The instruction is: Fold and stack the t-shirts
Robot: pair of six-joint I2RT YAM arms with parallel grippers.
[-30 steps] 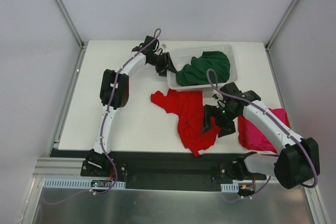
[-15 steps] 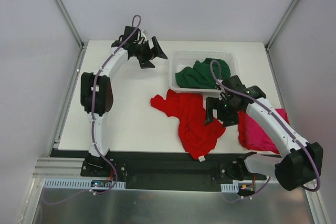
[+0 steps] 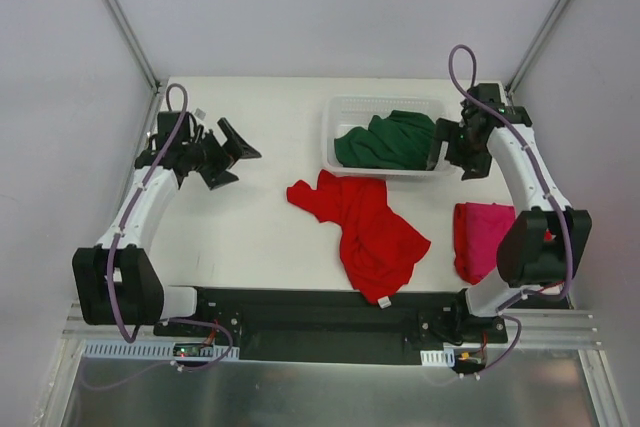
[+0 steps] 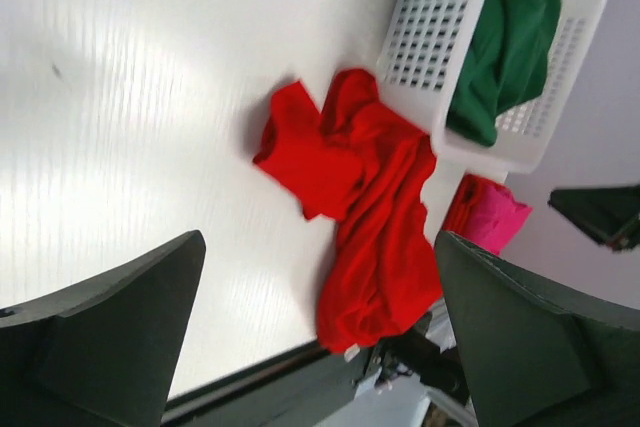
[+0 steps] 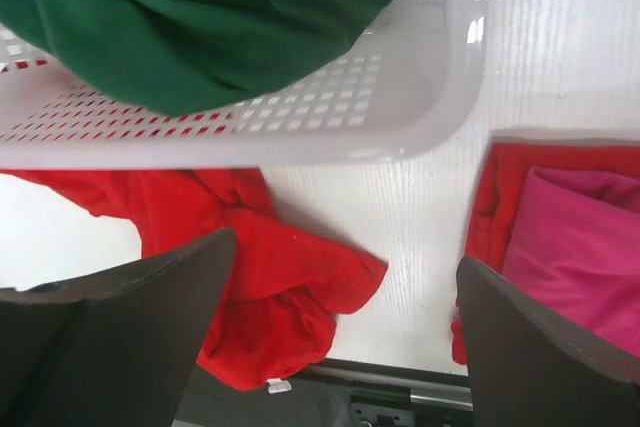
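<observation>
Left claw (image 3: 236,161) hangs wide open, holding nothing; right claw (image 3: 452,155) gapes empty too, beside the basket (image 3: 328,137) with the green shirt (image 3: 385,142); red shirt (image 3: 370,232) lies crumpled.

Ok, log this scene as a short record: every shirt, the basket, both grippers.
red t-shirt: crumpled and unfolded on the table, just in front of the basket
dark green t-shirt: bunched inside the white basket
pink t-shirt: folded, near the table's right front edge, red cloth showing under its edge
left gripper: open, empty, over the table's left side
right gripper: open, empty, at the basket's right end
</observation>
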